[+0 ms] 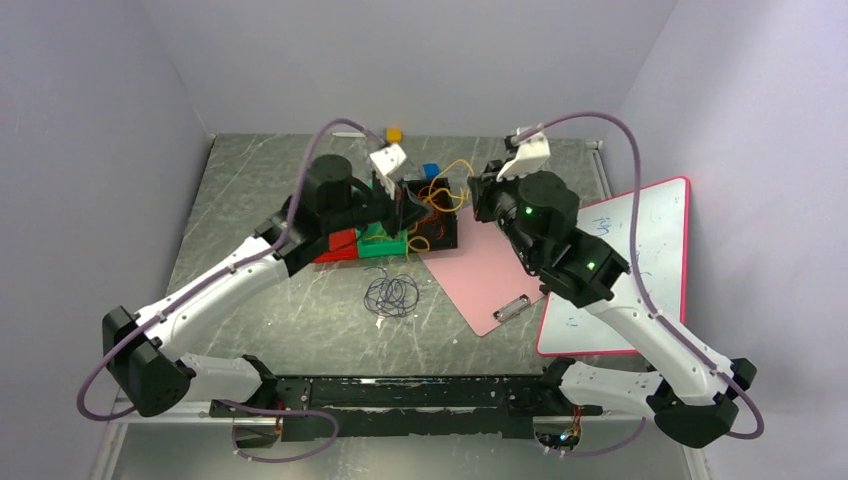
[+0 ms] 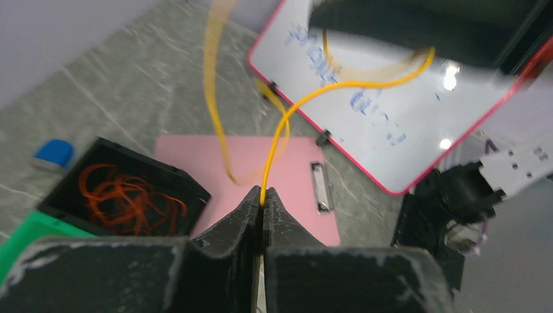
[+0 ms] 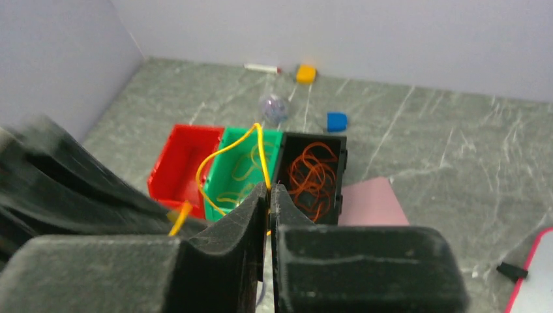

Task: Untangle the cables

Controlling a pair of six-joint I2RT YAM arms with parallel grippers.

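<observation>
My left gripper (image 2: 263, 193) is shut on a yellow cable (image 2: 277, 143) that runs up toward my right gripper. My right gripper (image 3: 269, 189) is shut on a yellow cable (image 3: 225, 151) that loops over the green bin (image 3: 222, 189). In the top view both grippers, left (image 1: 412, 205) and right (image 1: 474, 192), meet above the bins with yellow loops (image 1: 452, 168) strung between them. Orange cables (image 3: 312, 176) lie in the black bin (image 3: 342, 169). More yellow cables (image 3: 242, 171) lie in the green bin. A dark purple-blue tangle (image 1: 390, 295) lies on the table in front of the bins.
A red bin (image 3: 179, 160) stands left of the green one. A pink clipboard (image 1: 480, 275) and a red-framed whiteboard (image 1: 625, 260) lie to the right. A blue block (image 3: 336, 121), a yellow block (image 3: 304, 73) and a pen (image 3: 261, 67) sit near the back wall.
</observation>
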